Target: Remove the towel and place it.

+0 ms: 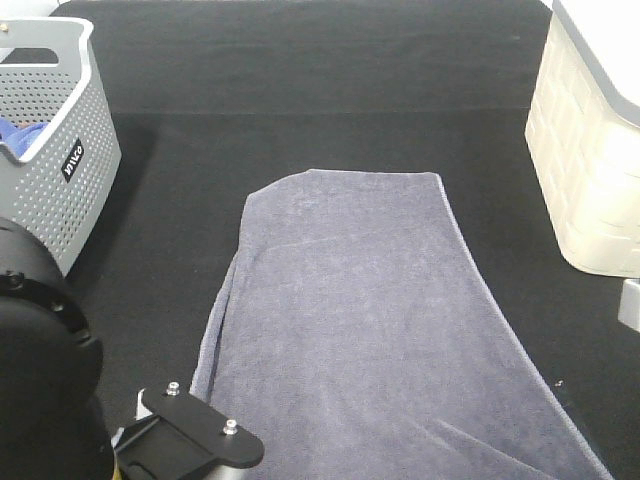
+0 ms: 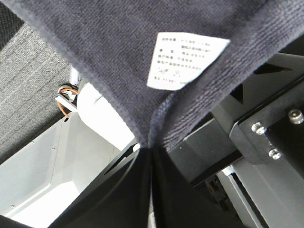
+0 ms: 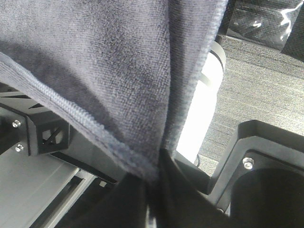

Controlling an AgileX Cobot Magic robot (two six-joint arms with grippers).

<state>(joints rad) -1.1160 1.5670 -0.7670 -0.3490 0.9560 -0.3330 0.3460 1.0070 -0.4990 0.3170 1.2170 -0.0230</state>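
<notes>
The towel [image 1: 370, 330] lay spread on the black tabletop [image 1: 300, 100], reaching its near edge. There the left gripper [image 2: 149, 147] and right gripper [image 3: 156, 178] each clamped its hem (white label [image 2: 185, 61] beside the left).

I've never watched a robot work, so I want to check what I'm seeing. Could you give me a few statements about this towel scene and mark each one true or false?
1. The towel lies inside the grey basket. False: it is spread on the black table, outside the basket.
2. The left gripper and the right gripper are both shut on the towel's edge. True.
3. A white label shows on the towel close to the left gripper. True.
4. The cloth in the basket is red. False: the cloth is blue.
5. A pale container stands at the table's right side. True.
</notes>
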